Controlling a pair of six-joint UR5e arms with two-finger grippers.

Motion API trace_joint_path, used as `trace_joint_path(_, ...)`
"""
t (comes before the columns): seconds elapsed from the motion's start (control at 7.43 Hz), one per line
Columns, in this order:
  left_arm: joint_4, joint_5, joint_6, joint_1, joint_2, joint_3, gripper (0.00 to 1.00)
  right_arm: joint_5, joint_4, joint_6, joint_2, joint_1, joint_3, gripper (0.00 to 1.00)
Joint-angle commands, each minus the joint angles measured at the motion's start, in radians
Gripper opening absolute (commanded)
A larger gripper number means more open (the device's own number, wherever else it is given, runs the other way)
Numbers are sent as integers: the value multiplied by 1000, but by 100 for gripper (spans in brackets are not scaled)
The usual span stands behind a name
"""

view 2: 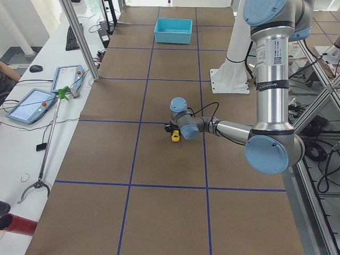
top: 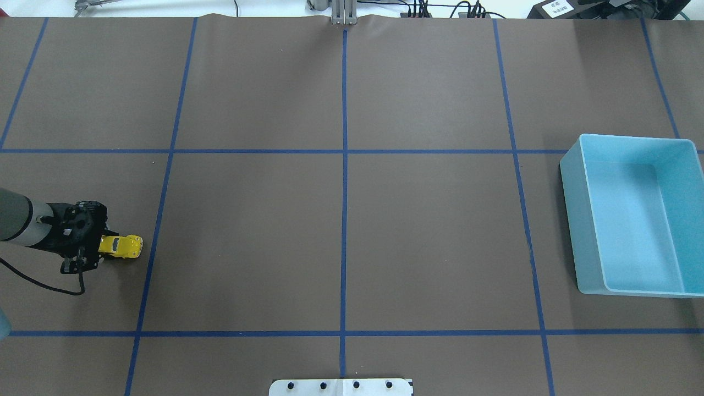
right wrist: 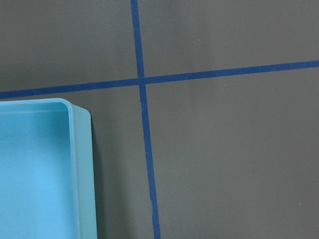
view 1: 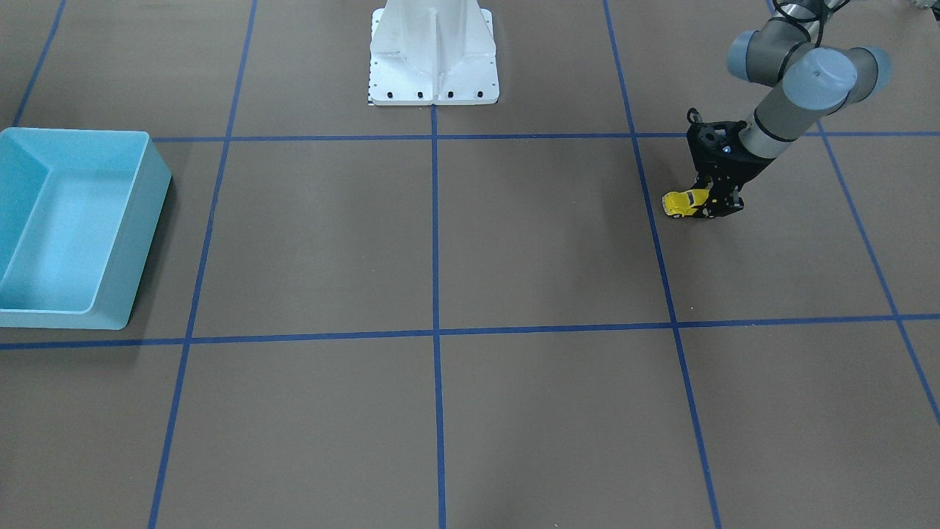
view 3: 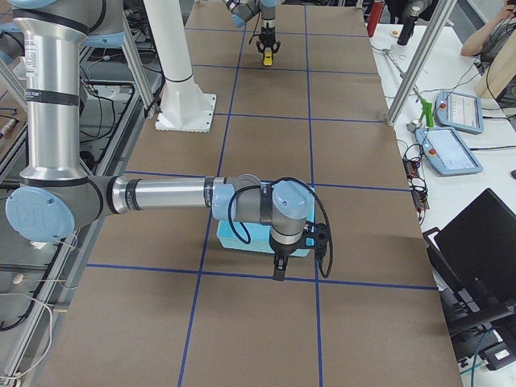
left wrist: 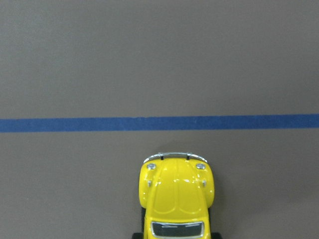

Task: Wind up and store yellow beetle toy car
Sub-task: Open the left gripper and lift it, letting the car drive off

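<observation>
One tiny yellow beetle toy car (top: 125,246), glossy with a chrome bumper, is sitting on the table (top: 341,231) at the overhead view's lower left, nosing toward a blue tape line (top: 160,209). The left gripper (view 1: 714,206) is opening at its rear. A blue bin (top: 572,220) is resting far right. The right gripper (view 3: 279,270) is hovering near it, and I cannot tell how its fingers stand.

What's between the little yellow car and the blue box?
Overhead view: only bare brown table and blue tape lines separate the tiny yellow beetle car and light-blue plastic bin.
</observation>
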Motion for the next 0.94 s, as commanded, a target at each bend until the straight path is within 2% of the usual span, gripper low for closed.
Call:
trace_joint_path(0.0, -3, -6, 23, -16, 4, -6, 100, 0, 0, 0, 0, 0, -2, 100)
trace_joint_path(0.54, 13, -15, 26, -54, 4, -25, 100, 0, -1, 0, 0, 0, -2, 100)
trace_joint_path(0.81, 131, -40, 26, -112, 0, -74, 100, 0, 0, 0, 0, 0, 0, 100)
